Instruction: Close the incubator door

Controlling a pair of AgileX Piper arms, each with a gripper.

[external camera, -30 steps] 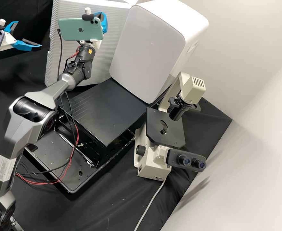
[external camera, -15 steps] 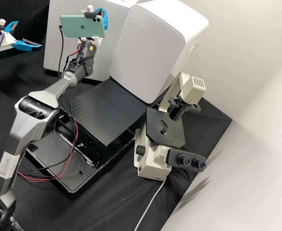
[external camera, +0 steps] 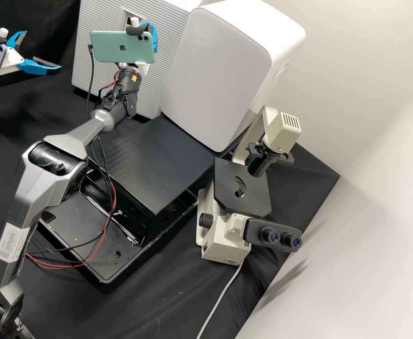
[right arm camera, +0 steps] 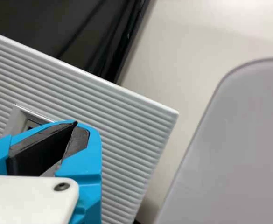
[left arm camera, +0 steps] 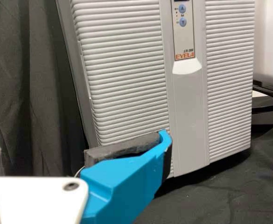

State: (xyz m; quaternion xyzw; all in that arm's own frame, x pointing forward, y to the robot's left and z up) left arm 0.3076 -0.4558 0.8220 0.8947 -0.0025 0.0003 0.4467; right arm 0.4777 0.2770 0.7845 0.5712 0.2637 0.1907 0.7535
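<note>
In the high view my left gripper [external camera: 42,50] is at the far left, open with nothing between its fingers. My right gripper [external camera: 154,37], partly hidden by its mounted phone, stands in front of the incubator's ribbed grey door [external camera: 93,28]. The left wrist view has the door [left arm camera: 124,93] upright beyond my left gripper [left arm camera: 76,129]. Over the ribbed door [right arm camera: 131,135] in the right wrist view, my right gripper [right arm camera: 75,125] is shut, its tips together near the door's small control panel [right arm camera: 31,122]. Whether the door sits fully flush I cannot tell.
A large white rounded device [external camera: 216,70] stands right beside the incubator. A black stand [external camera: 154,165] lies in front of it, with a microscope [external camera: 225,230] to its right. Loose cables [external camera: 105,226] hang below the right arm.
The ribbed door has swung back, its lower edge now higher and its small panel uncovered beside the phone. My right gripper has shifted slightly rightward. The left arm has kept still.
</note>
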